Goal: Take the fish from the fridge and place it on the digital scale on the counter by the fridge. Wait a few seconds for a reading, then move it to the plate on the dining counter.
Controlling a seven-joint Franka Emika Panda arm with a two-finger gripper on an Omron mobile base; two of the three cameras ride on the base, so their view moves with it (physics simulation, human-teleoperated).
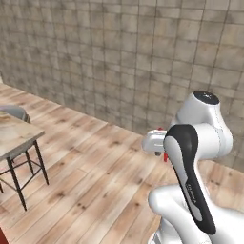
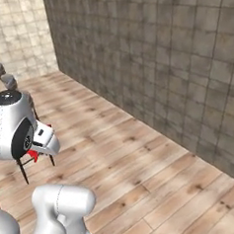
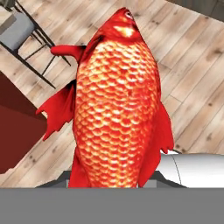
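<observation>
Item: fish (image 3: 117, 105), red-orange, scaled, fins spread. Location: in my pincer (image 3: 111, 181), clamped at the tail end, head pointing away from my hand, carried in the air over the wooden floor (image 1: 95, 162).

Pincer state: closed on the fish; my fingertips sit under its body, so I cannot see how much of the tail they cover.

Risks:
- Slip. The hold appears to be near one end, with most of the body beyond it (a long lever), so I judge a sharp swing or a jolt from the base could twist it loose onto the floor.
- Collision. A stool (image 1: 16, 114) and the bench (image 1: 14, 136) stand at far left; a wide sweep could catch the fins on either.

View notes:
- Hand view: scales, fins, a grey-seated stool and a dark red panel (image 3: 15, 127) at left.
- Left base view: the bench corner, and a red sliver of fish beside my wrist.
- Right base view: a row of stools (image 2: 5, 80) receding along the pale far wall.
</observation>
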